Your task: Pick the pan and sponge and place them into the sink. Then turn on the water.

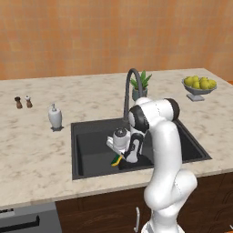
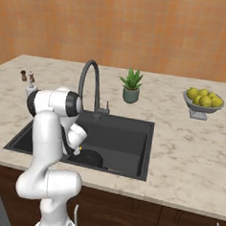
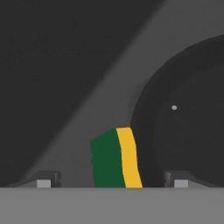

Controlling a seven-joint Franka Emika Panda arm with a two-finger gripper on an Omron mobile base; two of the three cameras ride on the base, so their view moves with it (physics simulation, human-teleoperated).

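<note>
My gripper [image 1: 124, 157] hangs low inside the dark grey sink [image 1: 91, 127], near its front wall. In the hand view its fingertips [image 3: 48, 179] stand far apart, open, with the green and yellow sponge [image 3: 114, 157] between them and a clear gap on each side. The sponge [image 1: 117, 159] looks to be resting on the basin floor beside the round black pan [image 3: 188, 113]. That pan [image 2: 88, 157] lies flat in the sink [image 2: 125, 135], partly hidden by my arm. No water is in view at the arched faucet [image 1: 129, 86] tip.
A white soap dispenser [image 1: 55, 117] stands left of the sink. Behind the faucet [image 2: 90, 77] sits a small potted plant [image 2: 131, 86]. A bowl of lemons [image 2: 203, 103] rests at the right. Two small shakers [image 1: 22, 101] stand far left on the counter.
</note>
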